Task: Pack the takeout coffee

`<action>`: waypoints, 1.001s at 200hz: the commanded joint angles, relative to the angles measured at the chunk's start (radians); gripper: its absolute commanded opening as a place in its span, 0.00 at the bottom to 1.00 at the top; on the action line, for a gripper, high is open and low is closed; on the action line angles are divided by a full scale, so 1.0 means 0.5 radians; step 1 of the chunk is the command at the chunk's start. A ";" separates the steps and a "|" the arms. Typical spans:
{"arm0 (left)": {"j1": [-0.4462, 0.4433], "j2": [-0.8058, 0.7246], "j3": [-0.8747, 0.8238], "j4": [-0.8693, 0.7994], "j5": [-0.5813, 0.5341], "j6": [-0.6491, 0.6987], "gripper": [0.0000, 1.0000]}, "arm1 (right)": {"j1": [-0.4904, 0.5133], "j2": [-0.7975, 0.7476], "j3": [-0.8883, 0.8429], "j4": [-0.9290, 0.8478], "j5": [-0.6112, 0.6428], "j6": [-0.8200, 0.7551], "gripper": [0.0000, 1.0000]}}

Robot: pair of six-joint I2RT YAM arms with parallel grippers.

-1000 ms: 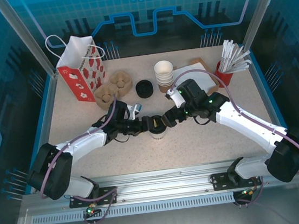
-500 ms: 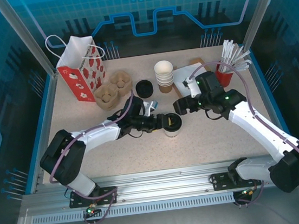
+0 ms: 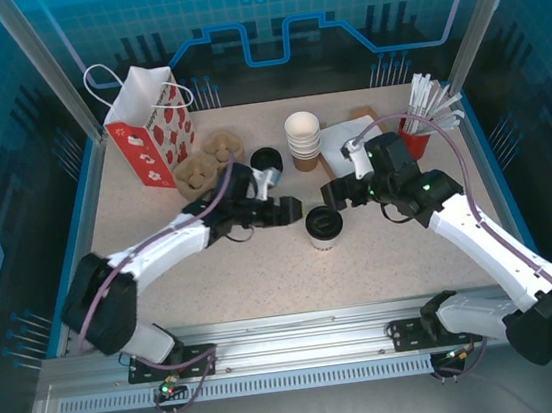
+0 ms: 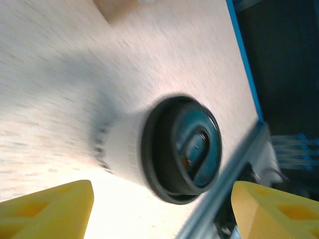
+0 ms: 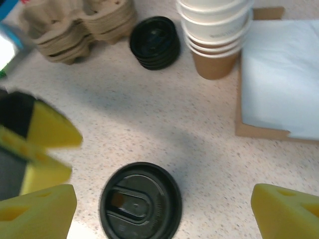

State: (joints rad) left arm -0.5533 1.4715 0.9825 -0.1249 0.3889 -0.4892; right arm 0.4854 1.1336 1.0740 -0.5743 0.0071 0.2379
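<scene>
Currently | takeout coffee (image 3: 324, 226) stands upright, unheld, on the surface (image 3: 393, 253) between both arms | left gripper (image 3: 284, 211) spread, empty, near it | right gripper (image 3: 332, 197) spread, empty | risk: a sideways nudge could topple and spill it

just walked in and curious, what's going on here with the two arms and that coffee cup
Two robot arms are working on packing a takeout coffee. The lidded cup stands upright on the table, and nothing is holding it. The left gripper and right gripper are both open, close to the cup but not touching it. The paper bag stands at the back left, and the coffee is not in it yet.
</scene>
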 commanded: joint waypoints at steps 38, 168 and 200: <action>0.490 -0.053 0.358 -0.464 -1.061 0.497 0.75 | 0.220 0.145 0.143 0.221 0.076 -0.121 0.92; 0.909 0.892 1.329 -0.997 -0.656 1.728 0.63 | 0.251 0.310 0.135 0.229 0.029 -0.192 0.92; 0.910 0.973 1.423 -1.070 -0.598 1.854 0.58 | 0.253 0.301 0.118 0.228 0.047 -0.176 0.92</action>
State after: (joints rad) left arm -0.0986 1.9251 1.6413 -0.5846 0.0261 0.3374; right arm 0.5976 1.2842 1.1370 -0.4786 0.0257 0.1528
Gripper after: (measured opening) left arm 0.599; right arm 0.924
